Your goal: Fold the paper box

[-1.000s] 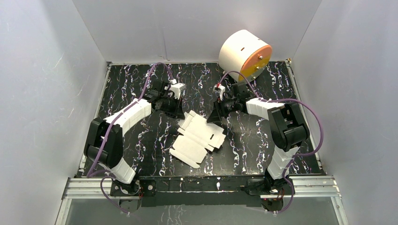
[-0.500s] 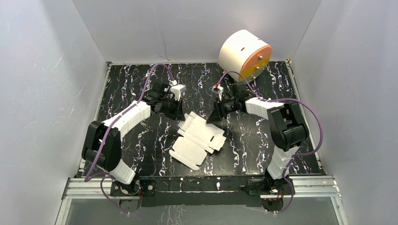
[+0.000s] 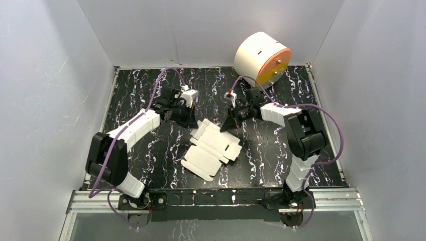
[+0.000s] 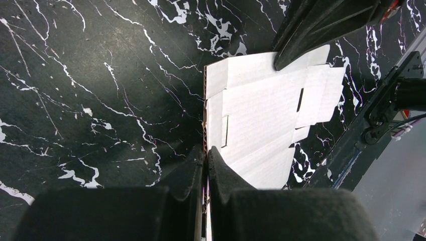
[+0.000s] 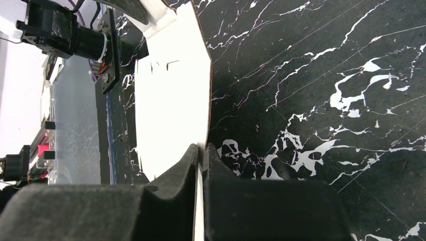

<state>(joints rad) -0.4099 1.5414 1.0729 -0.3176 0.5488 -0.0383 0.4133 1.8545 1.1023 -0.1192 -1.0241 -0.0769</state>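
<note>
The flat paper box lies mid-worktop, its far-left edge pinched by the closed left end effector, its far-right edge by the closed right end effector, with worktop showing around its other edges.

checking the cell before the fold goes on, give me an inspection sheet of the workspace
surface: black marbled table
job's things: box, a flat unfolded sheet, mid-table
clutter: white cylinder with orange face, far right by the back wall
grippers: left gripper jaws shut on the box's left side; right gripper jaws shut on its right side
cables: purple cables loop over both arms, none on the box
surroundings: white walls on three sides; metal rail at the near edge
</note>
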